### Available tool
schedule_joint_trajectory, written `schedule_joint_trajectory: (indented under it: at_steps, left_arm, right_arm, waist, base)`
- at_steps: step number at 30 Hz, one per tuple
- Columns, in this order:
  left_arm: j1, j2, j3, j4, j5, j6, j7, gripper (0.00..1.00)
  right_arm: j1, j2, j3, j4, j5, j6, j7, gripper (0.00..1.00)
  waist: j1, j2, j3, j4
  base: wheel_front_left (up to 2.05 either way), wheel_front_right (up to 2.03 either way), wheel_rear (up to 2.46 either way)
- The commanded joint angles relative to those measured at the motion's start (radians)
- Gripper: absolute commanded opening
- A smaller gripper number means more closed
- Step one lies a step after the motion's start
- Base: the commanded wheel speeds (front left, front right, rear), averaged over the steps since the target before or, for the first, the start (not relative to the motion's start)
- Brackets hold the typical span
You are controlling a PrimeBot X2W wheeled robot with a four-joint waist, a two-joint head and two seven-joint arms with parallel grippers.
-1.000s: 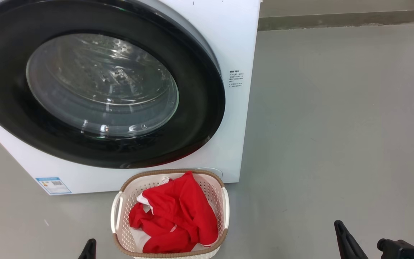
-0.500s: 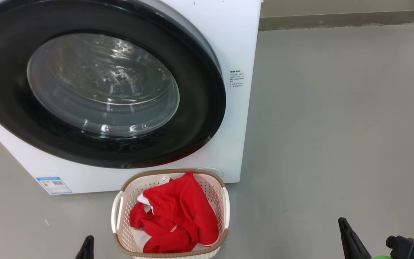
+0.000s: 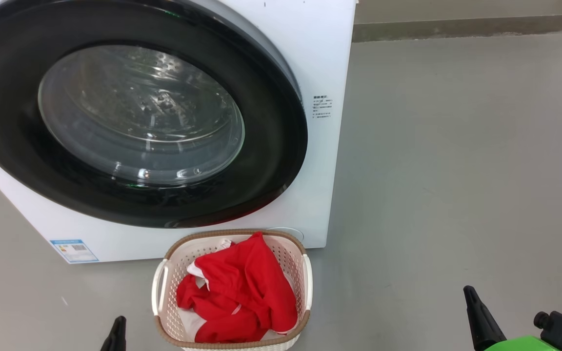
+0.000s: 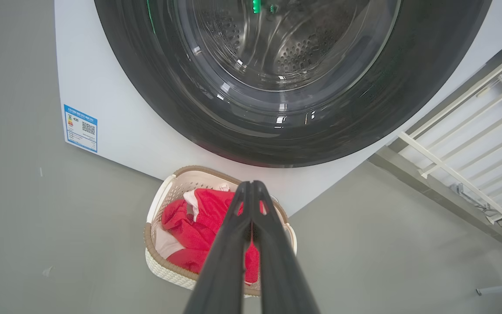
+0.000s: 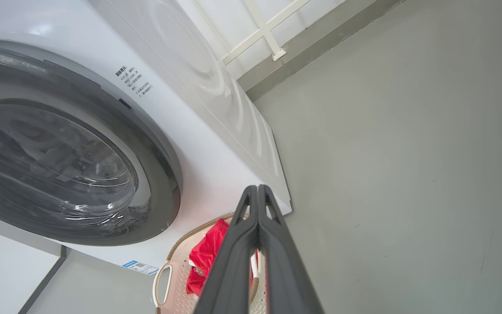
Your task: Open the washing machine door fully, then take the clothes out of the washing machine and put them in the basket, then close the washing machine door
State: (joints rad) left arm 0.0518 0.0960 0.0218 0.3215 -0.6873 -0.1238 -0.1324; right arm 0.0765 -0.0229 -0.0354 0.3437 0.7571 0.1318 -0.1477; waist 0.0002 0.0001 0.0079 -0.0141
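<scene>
The white washing machine stands ahead with its round black-rimmed washing machine door closed flat against the front; the steel drum shows through the glass. On the floor in front sits the cream basket holding the red clothes. My left gripper is low, left of the basket, fingers pressed together and empty. My right gripper is far right of the basket, also shut and empty.
Bare grey floor stretches right of the machine to a wall base. A white railing stands beyond the machine's side. A blue label marks the machine's lower front.
The left fingertip shifted slightly away from the bottom edge. The right gripper drifted a little right and up, bringing more of its green wrist into sight. Door, basket and clothes stayed put.
</scene>
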Motion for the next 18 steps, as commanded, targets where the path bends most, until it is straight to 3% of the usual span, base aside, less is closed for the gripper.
schedule_joint_trajectory:
  at_steps: [1, 18]
  left_arm:
    - [-0.046, 0.009, 0.022, -0.031, -0.030, -0.002, 0.007, 0.00]
    - [-0.069, -0.003, 0.037, -0.040, -0.212, -0.003, 0.056, 0.00]
  right_arm:
    - [-0.042, -0.017, -0.001, -0.028, 0.033, 0.000, 0.007, 0.00]
    - [-0.071, -0.022, -0.012, -0.043, 0.205, -0.001, 0.055, 0.00]
  waist:
    - [-0.0001, -0.0001, 0.000, 0.000]
    - [-0.0001, -0.0001, -0.001, 0.003]
  base:
    - [0.00, 0.00, 0.00]
    - [0.00, 0.00, 0.00]
